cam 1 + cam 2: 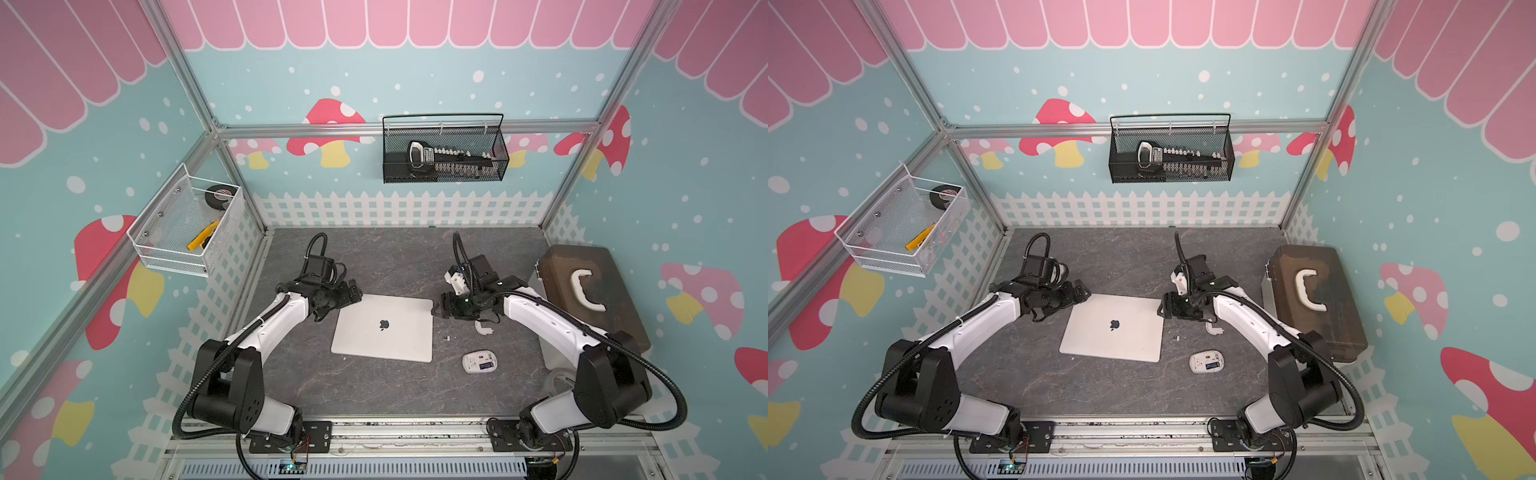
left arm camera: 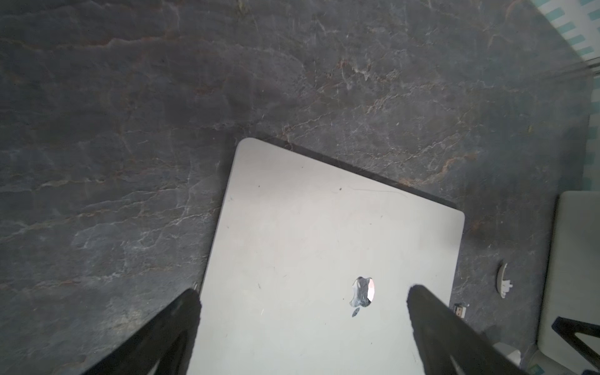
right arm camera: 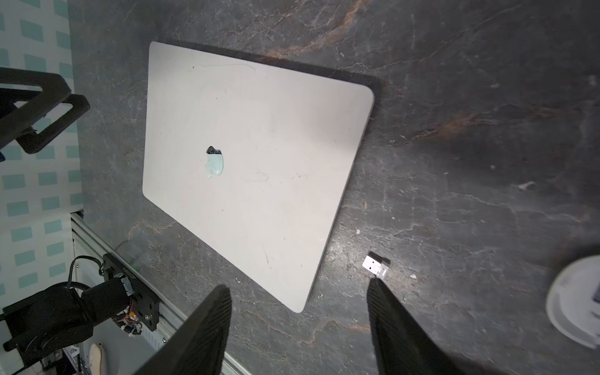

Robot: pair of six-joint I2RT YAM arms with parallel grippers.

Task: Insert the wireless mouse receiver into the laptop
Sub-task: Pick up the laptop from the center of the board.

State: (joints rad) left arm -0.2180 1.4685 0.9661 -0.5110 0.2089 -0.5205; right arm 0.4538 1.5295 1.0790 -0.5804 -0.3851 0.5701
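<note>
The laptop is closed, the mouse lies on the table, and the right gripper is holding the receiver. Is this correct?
Only the last part is wrong. The right wrist view shows the right gripper open and empty; the receiver lies on the table beside the laptop. The laptop is closed and the mouse is on the table.

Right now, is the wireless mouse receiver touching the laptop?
Apart. The right wrist view shows bare table between the wireless mouse receiver and the edge of the laptop; both top views show the same gap.
</note>
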